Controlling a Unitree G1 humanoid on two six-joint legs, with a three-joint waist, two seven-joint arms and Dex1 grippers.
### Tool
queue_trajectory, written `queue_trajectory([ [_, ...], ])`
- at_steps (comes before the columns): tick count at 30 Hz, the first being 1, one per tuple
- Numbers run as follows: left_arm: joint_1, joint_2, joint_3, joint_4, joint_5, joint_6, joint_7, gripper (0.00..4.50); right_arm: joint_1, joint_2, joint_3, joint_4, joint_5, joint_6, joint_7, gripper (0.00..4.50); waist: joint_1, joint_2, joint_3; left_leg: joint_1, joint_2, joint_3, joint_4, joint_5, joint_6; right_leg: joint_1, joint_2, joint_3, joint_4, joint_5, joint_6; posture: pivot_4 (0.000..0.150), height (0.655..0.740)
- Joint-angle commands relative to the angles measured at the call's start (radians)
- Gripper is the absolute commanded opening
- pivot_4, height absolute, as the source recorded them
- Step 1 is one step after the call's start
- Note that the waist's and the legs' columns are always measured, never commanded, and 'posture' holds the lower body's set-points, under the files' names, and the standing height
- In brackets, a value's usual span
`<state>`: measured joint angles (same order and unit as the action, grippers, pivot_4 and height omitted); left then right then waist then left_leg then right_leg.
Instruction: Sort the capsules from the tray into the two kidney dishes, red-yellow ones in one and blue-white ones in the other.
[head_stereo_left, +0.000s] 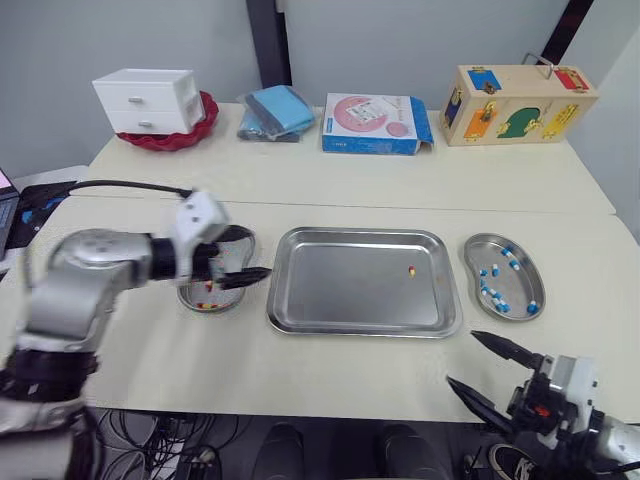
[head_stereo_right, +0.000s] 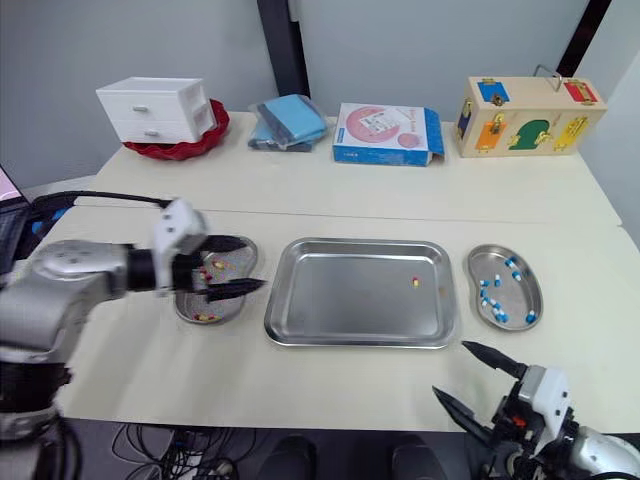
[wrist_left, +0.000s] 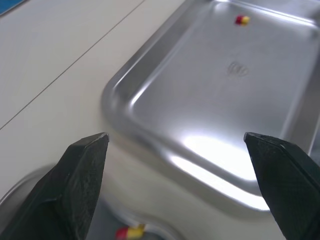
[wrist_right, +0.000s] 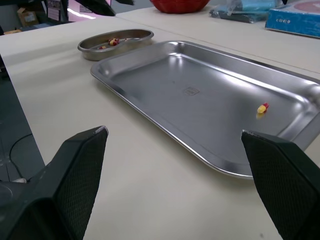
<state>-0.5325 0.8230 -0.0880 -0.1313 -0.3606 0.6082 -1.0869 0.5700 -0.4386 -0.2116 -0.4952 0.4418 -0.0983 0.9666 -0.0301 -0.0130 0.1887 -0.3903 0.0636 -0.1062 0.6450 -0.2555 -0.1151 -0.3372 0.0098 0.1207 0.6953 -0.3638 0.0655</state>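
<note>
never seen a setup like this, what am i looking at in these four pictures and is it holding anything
This is a humanoid robot with two arms. Each arm ends in an end effector with two black fingers. The two wide pictures come from a stereo camera on its head, looking down over a table. The two close-up pictures come from cameras on its wrists, looking out between the fingers.

On the table lies a steel tray with one red-yellow capsule in it. The left dish holds red-yellow capsules, and the right dish holds blue-white capsules.

The left end effector hovers over the left dish. The right end effector sits low by the table's front edge. Both are open and hold nothing.
</note>
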Motion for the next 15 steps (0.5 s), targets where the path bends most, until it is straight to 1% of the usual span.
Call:
queue_trajectory([
  [1,-0.074,-0.066,-0.099,0.046,0.066,-0.08,-0.017,4.49,0.009,0.033,0.018,-0.011,-0.037,-0.076,-0.04,4.5,-0.006,0.0,0.0,0.0,0.0,0.0,0.0,0.0,0.0,0.0,0.0,0.0,0.0,0.0,0.0,0.15,0.74],
  [3,-0.136,-0.143,-0.163,0.113,0.107,-0.137,-0.022,4.49,0.011,0.05,0.033,-0.01,-0.053,-0.076,-0.074,4.5,-0.005,0.0,0.0,0.0,0.0,0.0,0.0,0.0,0.0,-0.001,0.001,0.001,0.0,0.0,0.0,0.15,0.74],
  [5,-0.209,-0.244,-0.213,0.242,0.159,-0.239,-0.01,4.49,0.018,0.071,0.043,-0.012,-0.068,-0.083,-0.111,4.5,-0.001,0.0,0.0,0.0,0.0,0.0,0.001,0.0,0.0,0.0,0.001,0.0,0.001,0.0,0.0,0.15,0.74],
  [9,-0.311,-0.396,-0.25,0.461,0.218,-0.374,0.001,4.49,0.03,0.09,0.056,-0.032,-0.098,-0.082,-0.176,4.5,0.002,0.0,0.0,-0.001,-0.001,0.0,0.001,0.0,0.0,0.0,0.0,0.001,0.0,0.0,0.0,0.15,0.74],
  [15,-0.427,-0.545,-0.289,0.743,0.302,-0.536,-0.022,4.49,0.069,0.117,0.083,-0.08,-0.12,-0.08,-0.256,4.5,-0.004,0.0,0.0,-0.001,-0.001,-0.001,0.0,0.0,0.0,-0.001,0.001,0.001,0.0,0.0,0.0,0.15,0.74],
])
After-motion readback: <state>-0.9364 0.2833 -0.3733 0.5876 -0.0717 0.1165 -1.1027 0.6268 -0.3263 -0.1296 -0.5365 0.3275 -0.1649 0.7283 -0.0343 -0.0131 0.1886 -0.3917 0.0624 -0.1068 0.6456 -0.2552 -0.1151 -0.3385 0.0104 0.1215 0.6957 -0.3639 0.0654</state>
